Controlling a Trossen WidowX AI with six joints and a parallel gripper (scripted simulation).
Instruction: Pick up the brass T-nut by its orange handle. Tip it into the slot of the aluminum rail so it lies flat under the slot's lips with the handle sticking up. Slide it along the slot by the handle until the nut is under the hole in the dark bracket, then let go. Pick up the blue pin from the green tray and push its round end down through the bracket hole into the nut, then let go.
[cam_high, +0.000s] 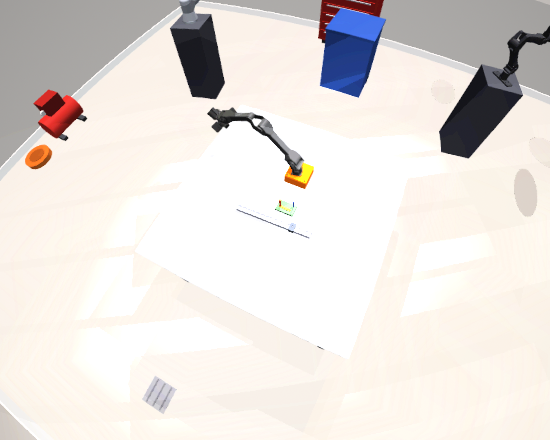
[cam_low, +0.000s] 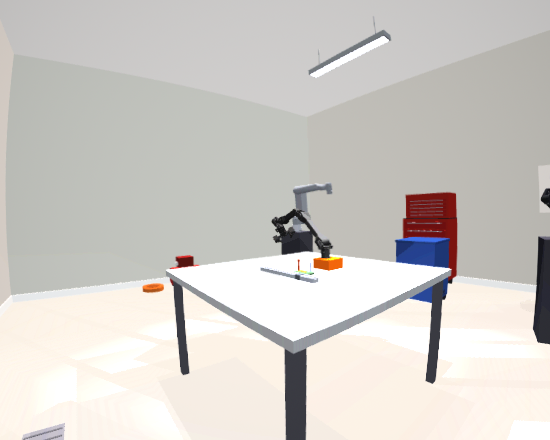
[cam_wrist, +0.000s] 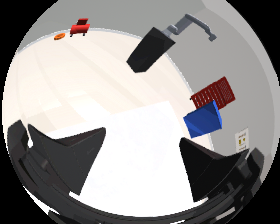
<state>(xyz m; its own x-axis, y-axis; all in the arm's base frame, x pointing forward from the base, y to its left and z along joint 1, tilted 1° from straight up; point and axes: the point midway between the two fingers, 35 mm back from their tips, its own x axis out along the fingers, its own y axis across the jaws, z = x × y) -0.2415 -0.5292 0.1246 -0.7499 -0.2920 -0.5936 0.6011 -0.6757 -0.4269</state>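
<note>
T-nut (cam_high: 280, 205) (cam_low: 299, 269) pickup was the likely step, the wide, empty pincer (cam_high: 215, 120) (cam_low: 278, 236) (cam_wrist: 143, 135) needing to reach for its handle (cam_high: 280, 202) (cam_low: 299, 264).

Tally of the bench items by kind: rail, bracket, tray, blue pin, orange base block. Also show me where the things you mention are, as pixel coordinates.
Aluminum rail (cam_high: 265, 218) (cam_low: 280, 273): 1
Dark bracket (cam_high: 292, 227) (cam_low: 298, 276): 1
Green tray (cam_high: 287, 212) (cam_low: 310, 273): 1
Blue pin (cam_high: 293, 204) (cam_low: 310, 267): 1
Orange base block (cam_high: 295, 181) (cam_low: 327, 264): 1
Total: 5

Observed: a strip light (cam_low: 349, 54) hangs above my white table (cam_high: 270, 280) (cam_low: 305, 300) (cam_wrist: 137, 165); pale floor (cam_high: 90, 210) (cam_low: 240, 395) (cam_wrist: 65, 75), grey-green wall (cam_low: 150, 165).
</note>
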